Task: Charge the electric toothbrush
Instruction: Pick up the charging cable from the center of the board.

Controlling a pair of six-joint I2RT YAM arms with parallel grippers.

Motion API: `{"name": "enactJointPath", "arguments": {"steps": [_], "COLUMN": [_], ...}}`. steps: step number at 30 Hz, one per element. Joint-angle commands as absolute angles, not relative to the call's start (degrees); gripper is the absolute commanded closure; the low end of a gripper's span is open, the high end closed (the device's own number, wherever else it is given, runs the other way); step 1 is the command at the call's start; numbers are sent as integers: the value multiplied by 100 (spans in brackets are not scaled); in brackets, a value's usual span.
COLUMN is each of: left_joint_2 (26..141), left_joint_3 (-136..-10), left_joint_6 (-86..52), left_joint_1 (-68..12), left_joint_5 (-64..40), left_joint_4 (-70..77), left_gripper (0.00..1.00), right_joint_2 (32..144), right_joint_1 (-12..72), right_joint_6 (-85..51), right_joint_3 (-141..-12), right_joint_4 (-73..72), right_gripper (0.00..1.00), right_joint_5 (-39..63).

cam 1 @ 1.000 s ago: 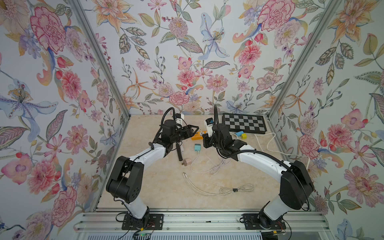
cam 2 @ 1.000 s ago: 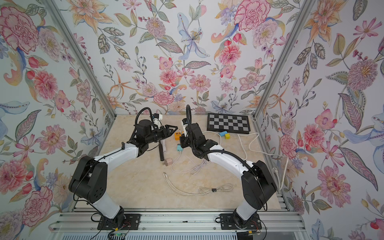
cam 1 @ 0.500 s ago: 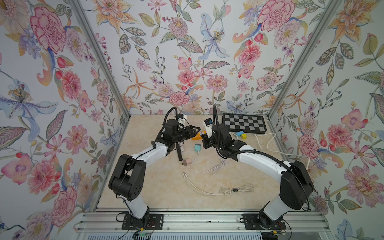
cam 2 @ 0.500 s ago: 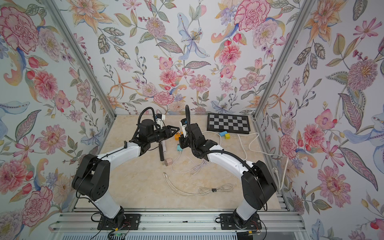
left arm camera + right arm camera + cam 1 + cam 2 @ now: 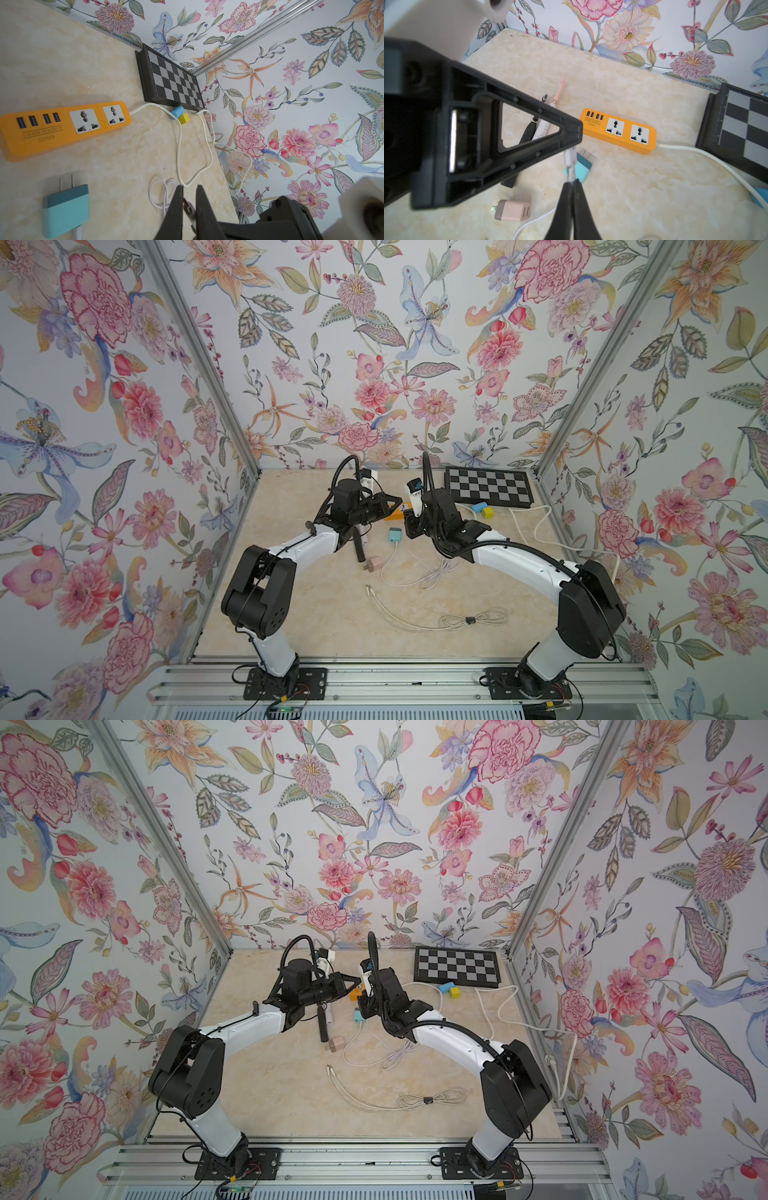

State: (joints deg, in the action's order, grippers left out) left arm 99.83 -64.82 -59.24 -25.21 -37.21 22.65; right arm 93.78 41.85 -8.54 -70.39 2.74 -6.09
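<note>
While the right gripper (image 5: 572, 184) clamps the white charging cable (image 5: 571, 169), the left gripper (image 5: 189, 188) is closing its jaws on the plug (image 5: 569, 154)

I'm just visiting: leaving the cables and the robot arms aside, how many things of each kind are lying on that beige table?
Electric toothbrushes: 2 (black toothbrush, white toothbrush with pink head)
Plug adapters: 2 (teal adapter, pink adapter)
Power strips: 1 (orange power strip)
Toy blocks: 2 (blue cylinder, yellow cube)
Chessboards: 1 (black-framed chessboard)
Total: 8
</note>
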Motion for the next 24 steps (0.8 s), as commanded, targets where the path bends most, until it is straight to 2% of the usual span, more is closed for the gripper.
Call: {"name": "enactJointPath", "arguments": {"steps": [1, 5, 7, 11, 12, 15, 20, 24], "left_joint_2": [10039, 9994, 9976, 9899, 9896, 9897, 9931, 9861], "left_joint_3": [-6419, -6350, -6318, -6134, -6086, -5882, -5804, -5515], "left_joint_6": [-6081, -6106, -6144, -6214, -6230, -6509, -6749, -7228], "left_joint_1": [-2615, -2632, -2628, -2598, -2576, -2515, -2505, -2505], "left_joint_5": [-3929, -3935, -3968, -3890, -3870, -3946, -3960, -3846], "left_joint_4": [2502, 2593, 2742, 3411, 3603, 4404, 4922, 5752], "left_gripper": [89, 99, 100, 100, 100, 100, 100, 100], "right_joint_2": [9454, 9459, 9436, 9216, 9109, 8725, 8183, 8232], "right_joint_1": [4235, 4242, 4245, 4203, 4153, 3829, 3167, 2786], "right_joint_6": [-712, -694, -707, -1005, -1217, -1972, -3592, -5185], "right_joint_3": [-7190, -7181, -7173, -7100, -7038, -6741, -5711, -4995], "right_joint_4": [131, 126, 123, 125, 116, -56, -1672, -3583], "right_gripper": [100, 100, 98, 76, 67, 54, 44, 42], "right_joint_5": [-771, -799, -779, -440, -181, 745, 2183, 2942]}}
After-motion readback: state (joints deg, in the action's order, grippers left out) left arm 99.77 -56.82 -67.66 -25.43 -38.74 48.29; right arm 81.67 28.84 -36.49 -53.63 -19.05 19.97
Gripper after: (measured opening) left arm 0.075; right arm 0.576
